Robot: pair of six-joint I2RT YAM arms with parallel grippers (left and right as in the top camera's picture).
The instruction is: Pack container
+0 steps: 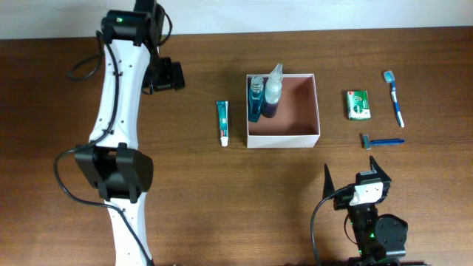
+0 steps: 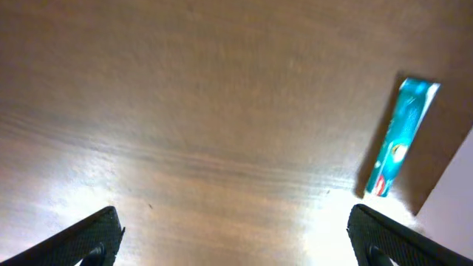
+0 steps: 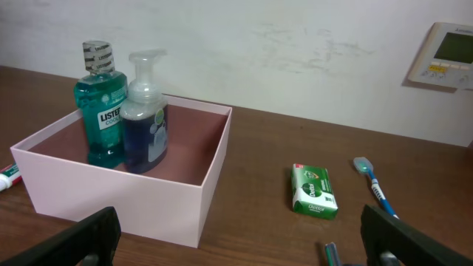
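The container [image 1: 284, 140], a square white-walled box with a reddish-brown inside, stands mid-table. In its left part stand a teal mouthwash bottle [image 1: 256, 100] and a blue pump bottle [image 1: 272, 92], both upright. A toothpaste tube [image 1: 222, 122] lies just left of the box. To its right lie a green soap packet [image 1: 358, 104], a blue toothbrush [image 1: 395, 98] and a razor [image 1: 380, 140]. My left gripper [image 1: 166, 76] hangs open over bare table left of the toothpaste tube [image 2: 399, 137]. My right gripper [image 1: 351, 174] is open near the front edge, facing the container [image 3: 118, 196] and soap packet [image 3: 314, 192].
A pale wall with a mounted control panel [image 3: 443, 55] rises behind the table. Dark wooden tabletop [image 1: 185, 170] stretches between the two arms. Black cables [image 1: 85, 70] loop beside the left arm.
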